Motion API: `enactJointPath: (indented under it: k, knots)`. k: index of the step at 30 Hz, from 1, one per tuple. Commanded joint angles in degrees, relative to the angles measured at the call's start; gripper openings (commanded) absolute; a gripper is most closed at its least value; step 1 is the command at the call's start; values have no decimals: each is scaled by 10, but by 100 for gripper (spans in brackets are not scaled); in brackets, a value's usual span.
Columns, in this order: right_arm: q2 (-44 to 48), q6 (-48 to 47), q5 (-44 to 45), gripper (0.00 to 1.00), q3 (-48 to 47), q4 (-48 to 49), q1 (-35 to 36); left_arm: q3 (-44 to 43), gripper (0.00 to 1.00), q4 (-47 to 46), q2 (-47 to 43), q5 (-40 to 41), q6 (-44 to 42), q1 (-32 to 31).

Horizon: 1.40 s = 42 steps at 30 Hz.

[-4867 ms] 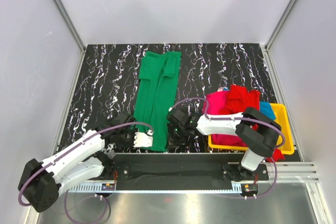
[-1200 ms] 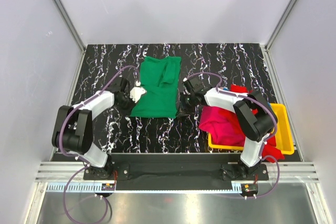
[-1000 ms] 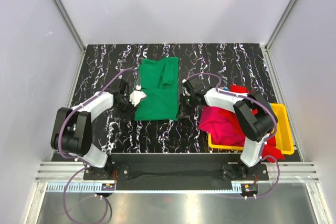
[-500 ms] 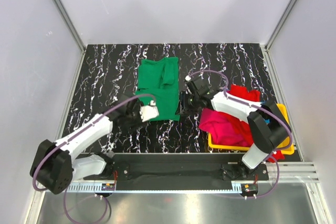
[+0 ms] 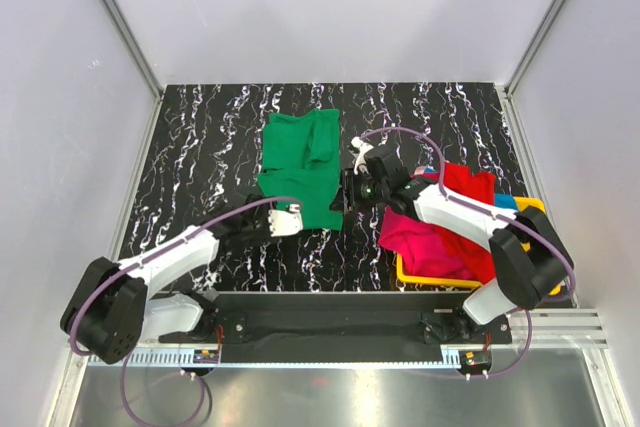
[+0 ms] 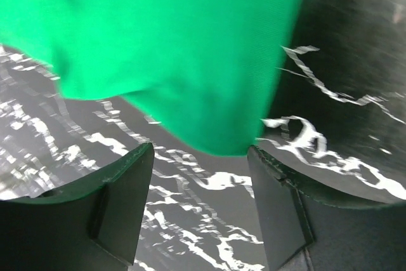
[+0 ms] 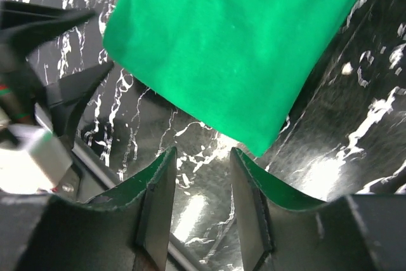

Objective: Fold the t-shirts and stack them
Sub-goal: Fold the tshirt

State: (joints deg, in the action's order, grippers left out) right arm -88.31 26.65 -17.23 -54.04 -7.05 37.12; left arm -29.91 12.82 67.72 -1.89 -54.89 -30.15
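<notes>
as seen from above, the green t-shirt lies folded into a compact block at mid-table, left gripper at its near-left corner, right gripper just beside its right edge; red t-shirt, magenta t-shirt and blue t-shirt are heaped at the yellow tray, near right. left wrist: fingers apart, empty, green hem just beyond the tips. right wrist: fingers apart, empty, cloth corner ahead. risk, as i judge it: a finger catching that loose hem could drag the fold open.
</notes>
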Motion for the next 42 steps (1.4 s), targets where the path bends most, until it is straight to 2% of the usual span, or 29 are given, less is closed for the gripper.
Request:
enactJointPath:
  k: [1, 5, 8, 9, 12, 13, 15, 16, 18, 23, 28, 35, 39, 40, 42]
  knots:
    - [52, -93, -7, 48, 28, 63, 3, 17, 66, -14, 0, -49, -30, -1]
    - [110, -252, -22, 51, 67, 127, 3, 18, 66, -36, 15, -50, -28, -1]
    - [152, -336, -49, 54, 118, 187, 3, 18, 63, -58, 42, -47, -19, -1]
    - [161, -400, -65, 56, 131, 206, 3, 21, 62, -66, 48, -44, -15, -1]
    - [168, -524, -118, 57, 157, 181, 3, 28, 46, -86, 72, -30, -11, -1]
    - [162, -547, -127, 57, 151, 166, 3, 30, 31, -94, 72, -26, -10, -1]
    - [135, -615, -139, 56, 146, 136, 8, 36, 19, -96, 66, -25, -8, -1]
    - [114, -642, -139, 55, 144, 131, 14, 37, 10, -94, 61, -26, -7, -1]
    - [92, -695, -126, 55, 145, 146, 23, 37, 0, -83, 47, -28, -4, 0]
    - [30, -753, -116, 55, 144, 204, 32, 33, 0, -67, 28, -27, 6, 0]
    - [-26, -792, -107, 56, 110, 165, 44, 23, 0, -54, 29, -29, 16, 4]
    - [-59, -809, -87, 54, 86, 120, 44, 4, 0, -37, 33, -37, 34, 6]
    - [-62, -825, -79, 43, 90, 91, 51, -1, 0, -19, 29, -46, 43, 12]
    - [-67, -828, -75, 32, 81, 81, 57, -3, 0, -14, 28, -49, 45, 13]
    - [-70, -821, -68, 18, 73, 57, 62, -7, 0, 1, 24, -56, 51, 18]
